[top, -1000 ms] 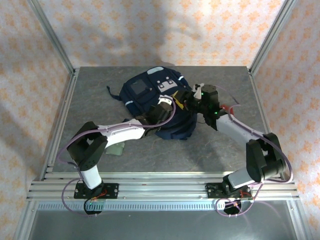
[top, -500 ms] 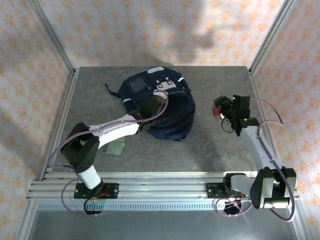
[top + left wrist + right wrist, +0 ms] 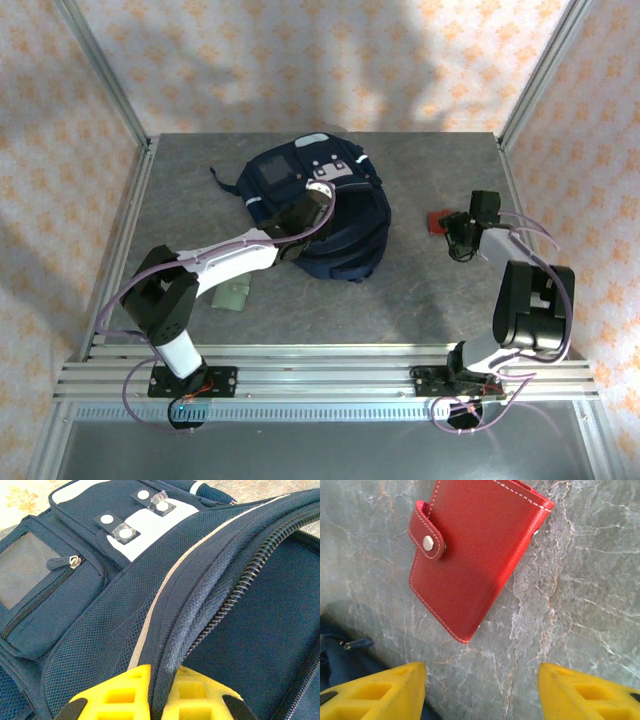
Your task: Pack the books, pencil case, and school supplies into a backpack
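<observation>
Pinching the backpack [image 3: 100, 630] by its zipper edge, the left gripper [image 3: 157, 697] is holding the opening wide for loading, while the right gripper [image 3: 481, 682], jaws apart, is hovering over the red wallet [image 3: 470, 555] lying on the table [image 3: 585, 580] nearby.

The left arm [image 3: 215, 262] stretched from the lower left of the top view toward the centre, elbow low, forearm slanting up and right; the left gripper [image 3: 308, 208] sat near mid-frame; its yellow fingers [image 3: 117, 697], at the bottom edge of the wrist view, were pinched on a fold of the backpack [image 3: 165, 645]; the right arm [image 3: 530, 300] stood folded at the right, forearm angled up and left; the right gripper [image 3: 455, 238] pointed down, its fingers [image 3: 375, 690] wide apart in the lower corners, holding nothing.
</observation>
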You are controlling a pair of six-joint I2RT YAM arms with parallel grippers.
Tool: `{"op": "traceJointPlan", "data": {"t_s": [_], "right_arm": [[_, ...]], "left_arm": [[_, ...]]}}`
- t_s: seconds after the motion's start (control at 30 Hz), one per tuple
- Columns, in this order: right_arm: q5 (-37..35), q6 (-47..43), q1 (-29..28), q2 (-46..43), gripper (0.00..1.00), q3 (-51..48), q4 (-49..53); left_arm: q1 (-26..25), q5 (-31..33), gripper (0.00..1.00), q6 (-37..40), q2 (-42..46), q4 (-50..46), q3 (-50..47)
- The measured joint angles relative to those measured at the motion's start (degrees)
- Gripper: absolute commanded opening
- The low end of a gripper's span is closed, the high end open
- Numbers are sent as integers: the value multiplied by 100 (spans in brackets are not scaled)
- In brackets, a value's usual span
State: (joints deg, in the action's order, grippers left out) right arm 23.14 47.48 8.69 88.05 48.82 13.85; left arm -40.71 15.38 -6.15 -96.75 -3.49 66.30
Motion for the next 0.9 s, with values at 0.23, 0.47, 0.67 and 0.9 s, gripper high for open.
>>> {"op": "traceJointPlan", "data": {"t_s": [0.23,0.47,0.67,0.9], "right_arm": [[24,52,0,535,57,280,-195],[46,160,0,1025,55,575,-319],[131,308,39,1338,28,723,-341],[470,426,131,1613,1,732,-887]], "left_arm": [[0,-4,2,-4,0,-17,35],[0,-17,2,-42,0,-20,42],[0,-17,3,-44,0,-20,42],[0,-17,2,-44,0,-33,76]]}}
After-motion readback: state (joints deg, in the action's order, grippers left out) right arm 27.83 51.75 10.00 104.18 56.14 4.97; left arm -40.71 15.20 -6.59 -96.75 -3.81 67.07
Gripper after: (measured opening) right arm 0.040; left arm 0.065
